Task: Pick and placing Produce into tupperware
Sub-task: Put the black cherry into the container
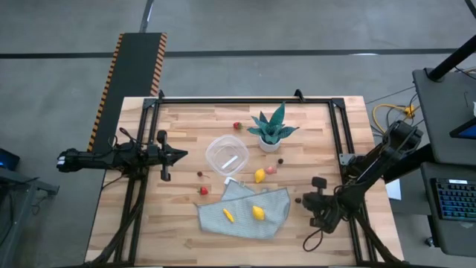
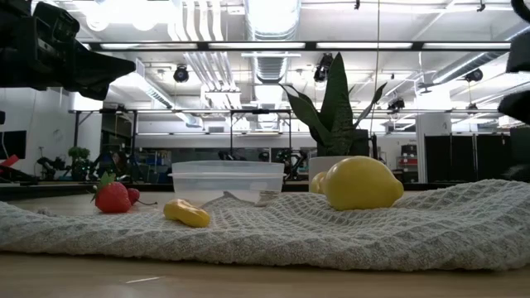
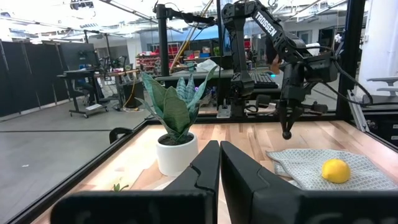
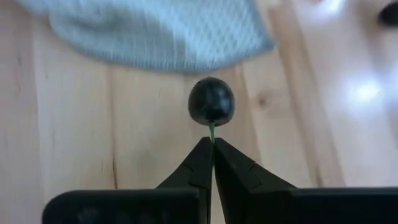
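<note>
The right gripper (image 4: 211, 146) has its jaws pinched narrow on the thin green stem of a dark round fruit (image 4: 211, 99), which hangs just past the fingertips above bare wood; in the high view this gripper (image 1: 318, 186) sits at the lower right of the counter (image 1: 186, 231), just right of the grey cloth (image 1: 275, 208). The left gripper (image 3: 219, 155) waits with its jaws closed and holding nothing, at the left edge of the counter in the high view (image 1: 178, 154), pointing toward the tupperware.

The tupperware (image 1: 227, 155) stands near the centre of the frame, just left of the potted plant (image 1: 272, 130), and it looks empty, so by my reading nothing has been placed yet. Still out: a yellow lemon and a small, elongated yellow item on the cloth, a second lemon (image 1: 259, 176) on the wood above the cloth, a red berry (image 1: 203, 190) at the cloth's left corner, and another red berry (image 1: 237, 126) at the upper centre. The dark fruit now held appears to be the first one on its way, with a carry leftward to the container still ahead.
</note>
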Controlling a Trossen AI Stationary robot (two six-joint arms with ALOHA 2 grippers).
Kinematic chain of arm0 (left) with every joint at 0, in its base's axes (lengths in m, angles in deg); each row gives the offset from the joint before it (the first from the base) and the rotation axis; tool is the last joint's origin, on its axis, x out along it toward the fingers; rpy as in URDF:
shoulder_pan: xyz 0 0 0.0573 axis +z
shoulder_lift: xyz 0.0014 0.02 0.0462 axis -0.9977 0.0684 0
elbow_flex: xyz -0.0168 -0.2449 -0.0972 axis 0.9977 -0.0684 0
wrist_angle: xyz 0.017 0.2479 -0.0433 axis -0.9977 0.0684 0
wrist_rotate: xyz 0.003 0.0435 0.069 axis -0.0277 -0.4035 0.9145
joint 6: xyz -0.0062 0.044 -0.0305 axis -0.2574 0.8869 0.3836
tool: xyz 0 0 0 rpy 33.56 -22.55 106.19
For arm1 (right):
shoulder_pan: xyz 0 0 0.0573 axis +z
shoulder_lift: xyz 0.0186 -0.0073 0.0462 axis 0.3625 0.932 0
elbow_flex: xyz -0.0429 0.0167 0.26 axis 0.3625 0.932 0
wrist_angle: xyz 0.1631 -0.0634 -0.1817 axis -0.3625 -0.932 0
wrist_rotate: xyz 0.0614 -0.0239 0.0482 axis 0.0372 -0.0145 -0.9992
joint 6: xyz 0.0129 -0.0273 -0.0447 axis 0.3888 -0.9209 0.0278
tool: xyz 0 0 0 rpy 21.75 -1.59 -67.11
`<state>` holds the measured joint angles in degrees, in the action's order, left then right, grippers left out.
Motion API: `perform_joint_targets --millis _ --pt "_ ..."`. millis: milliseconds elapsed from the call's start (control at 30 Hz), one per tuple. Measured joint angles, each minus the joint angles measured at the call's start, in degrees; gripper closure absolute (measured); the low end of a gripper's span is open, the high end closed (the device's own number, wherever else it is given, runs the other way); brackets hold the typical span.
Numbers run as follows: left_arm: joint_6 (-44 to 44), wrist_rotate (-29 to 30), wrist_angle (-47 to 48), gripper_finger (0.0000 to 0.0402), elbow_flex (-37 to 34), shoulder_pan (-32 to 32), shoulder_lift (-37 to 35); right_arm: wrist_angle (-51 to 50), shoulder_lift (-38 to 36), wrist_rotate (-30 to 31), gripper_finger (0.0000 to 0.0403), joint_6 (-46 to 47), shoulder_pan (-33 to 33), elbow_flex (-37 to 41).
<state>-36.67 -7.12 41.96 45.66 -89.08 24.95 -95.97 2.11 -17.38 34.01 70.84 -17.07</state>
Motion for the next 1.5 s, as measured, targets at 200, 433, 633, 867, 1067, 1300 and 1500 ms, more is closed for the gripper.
perform_joint_targets --millis 200,433,633,867,1067,1300,1500 --pt "0.0 0.0 0.0 0.0402 0.0 0.0 0.0 0.0 -1.0 10.7 0.0395 -4.2 -0.3 -2.8" --pt "0.0 0.0 0.0 0.0402 0.0 0.0 0.0 0.0 -3.9 19.3 0.0395 -9.4 -1.7 -5.8" --pt "0.0 0.0 0.0 0.0402 0.0 0.0 0.0 0.0 -9.3 23.8 0.0395 -12.3 -1.9 -7.0" --pt "0.0 0.0 0.0 0.0402 0.0 0.0 0.0 1.7 -15.1 25.1 0.0395 -15.2 -1.9 -7.4" --pt "0.0 0.0 0.0 0.0402 0.0 0.0 0.0 1.8 -16.4 25.2 0.0394 -15.6 -1.9 -7.4" --pt "0.0 0.0 0.0 0.0402 0.0 0.0 0.0 1.8 -15.8 25.5 0.0394 -15.8 -1.9 -7.3" --pt "0.0 0.0 0.0 0.0402 0.0 0.0 0.0 3.9 -15.2 25.7 0.0394 -18.6 -3.2 -7.3"
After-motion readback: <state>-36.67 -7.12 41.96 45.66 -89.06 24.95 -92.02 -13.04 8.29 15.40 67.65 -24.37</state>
